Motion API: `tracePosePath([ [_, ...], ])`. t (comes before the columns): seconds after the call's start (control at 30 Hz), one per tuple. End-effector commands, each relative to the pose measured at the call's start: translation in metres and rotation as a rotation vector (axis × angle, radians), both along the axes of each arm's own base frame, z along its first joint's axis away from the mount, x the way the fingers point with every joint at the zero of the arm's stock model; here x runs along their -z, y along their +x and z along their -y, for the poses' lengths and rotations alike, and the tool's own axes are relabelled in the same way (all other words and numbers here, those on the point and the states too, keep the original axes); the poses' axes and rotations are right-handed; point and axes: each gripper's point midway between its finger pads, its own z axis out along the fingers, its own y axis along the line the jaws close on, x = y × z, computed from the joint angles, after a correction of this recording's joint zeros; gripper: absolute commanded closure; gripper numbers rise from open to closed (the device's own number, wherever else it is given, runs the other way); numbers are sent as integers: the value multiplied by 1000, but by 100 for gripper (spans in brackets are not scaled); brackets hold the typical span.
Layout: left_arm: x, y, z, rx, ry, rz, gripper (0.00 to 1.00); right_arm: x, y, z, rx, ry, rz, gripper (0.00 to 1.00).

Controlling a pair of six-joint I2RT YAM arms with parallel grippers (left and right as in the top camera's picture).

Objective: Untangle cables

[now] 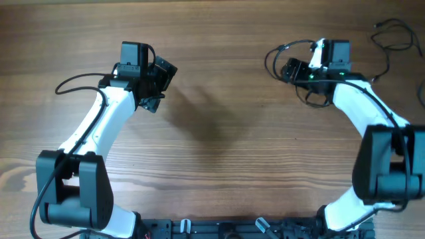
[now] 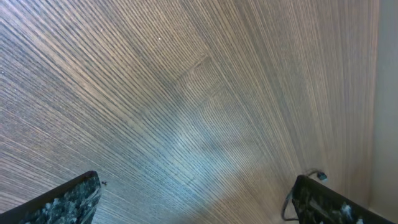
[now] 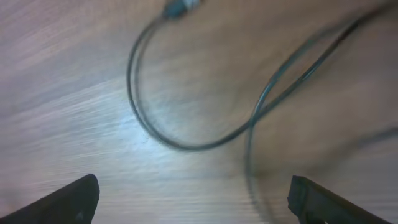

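Both claws gape empty, the left claw (image 2: 198,180) over the table (image 2: 186,93) and the right claw (image 3: 193,186) above a crossed loop of one cable (image 3: 186,146) far right, so it should, I judge, pinch one strand beside the crossing and draw gently away from the second cable (image 1: 377,26), two in all.

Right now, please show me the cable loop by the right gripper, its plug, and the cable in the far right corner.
cable loop (image 3: 186,148): right wrist view, bottom of the curve.
plug (image 3: 180,7): right wrist view, body at the top edge.
corner cable (image 1: 377,25): overhead view, its left end.
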Motion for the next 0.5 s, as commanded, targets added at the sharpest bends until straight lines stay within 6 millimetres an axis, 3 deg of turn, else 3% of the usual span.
tracePosePath([
  [0.0, -2, 1, 0, 16, 13, 12, 0, -46, -13, -75, -103, 545, -71, 0],
  [0.13, -2, 1, 0, 16, 13, 12, 0, -105, -33, -107, -241, 881, -140, 0],
  [0.17, -2, 1, 0, 16, 13, 12, 0, -150, -19, -102, -418, 922, 90, 0],
  [0.2, -2, 1, 0, 16, 13, 12, 0, -161, -9, -93, -434, 892, 194, 0],
  [0.27, -2, 1, 0, 16, 13, 13, 0, -194, 23, -58, -338, 841, 413, 0],
  [0.3, -2, 1, 0, 16, 13, 12, 0, -210, 44, -29, -185, 859, 485, 0],
  [0.33, -2, 1, 0, 16, 13, 12, 0, -213, 65, 7, 45, 907, 490, 0],
  [0.37, -2, 1, 0, 16, 13, 13, 0, -205, 73, 25, 193, 962, 432, 0],
  [0.4, -2, 1, 0, 16, 13, 12, 0, -182, 78, 42, 391, 1046, 291, 0],
  [0.47, -2, 1, 0, 16, 13, 13, 0, -129, 68, 40, 601, 1075, 18, 0],
])
